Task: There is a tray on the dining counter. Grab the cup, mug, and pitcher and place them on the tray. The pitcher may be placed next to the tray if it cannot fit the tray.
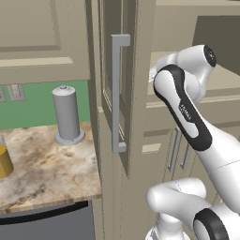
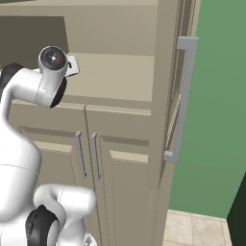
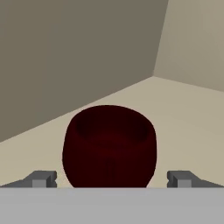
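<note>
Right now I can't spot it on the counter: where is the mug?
In the hand view, the dark red mug sits on a beige cabinet shelf, between the open gripper's fingertips.

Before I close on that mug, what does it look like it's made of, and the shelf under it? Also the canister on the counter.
The mug looks like glazed ceramic: opaque dark red, thick rounded wall, though little shine shows. The shelf reads as painted wood or laminate: flat matte beige, no grain. The canister seems brushed metal, uniformly grey with soft vertical shading; grey plastic is possible. The gripper straddles the mug, fingers apart.
</note>
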Controlling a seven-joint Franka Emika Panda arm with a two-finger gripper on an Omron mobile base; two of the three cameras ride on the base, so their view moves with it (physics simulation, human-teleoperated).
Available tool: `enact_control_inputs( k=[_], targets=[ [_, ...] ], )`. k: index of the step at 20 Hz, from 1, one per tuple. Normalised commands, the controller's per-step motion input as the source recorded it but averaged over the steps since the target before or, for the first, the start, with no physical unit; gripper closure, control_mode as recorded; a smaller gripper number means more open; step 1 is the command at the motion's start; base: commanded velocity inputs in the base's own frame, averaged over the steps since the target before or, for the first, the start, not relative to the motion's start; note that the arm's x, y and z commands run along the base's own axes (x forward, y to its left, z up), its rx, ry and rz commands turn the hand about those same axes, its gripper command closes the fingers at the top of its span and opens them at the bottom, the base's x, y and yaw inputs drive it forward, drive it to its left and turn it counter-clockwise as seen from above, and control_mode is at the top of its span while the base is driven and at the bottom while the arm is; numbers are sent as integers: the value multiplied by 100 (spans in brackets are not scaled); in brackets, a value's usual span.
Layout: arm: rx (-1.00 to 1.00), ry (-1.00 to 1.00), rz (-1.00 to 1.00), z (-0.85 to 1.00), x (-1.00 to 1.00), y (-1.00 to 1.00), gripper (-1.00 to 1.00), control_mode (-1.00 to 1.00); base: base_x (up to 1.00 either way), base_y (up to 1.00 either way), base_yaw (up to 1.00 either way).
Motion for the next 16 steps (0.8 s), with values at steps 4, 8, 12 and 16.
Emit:
enact_control_inputs(
  k=[4, 8, 12, 16],
  targets=[
    [0, 0, 0, -12, 7, 5, -100, -100, 0, 0, 0],
    [0, 0, 0, -8, 4, 5, -100, -100, 0, 0, 0],
    [0, 0, 0, 0, 2, 6, -100, -100, 0, 0, 0],
    [0, 0, 0, 0, 0, 1, -100, -100, 0, 0, 0]
  ],
)
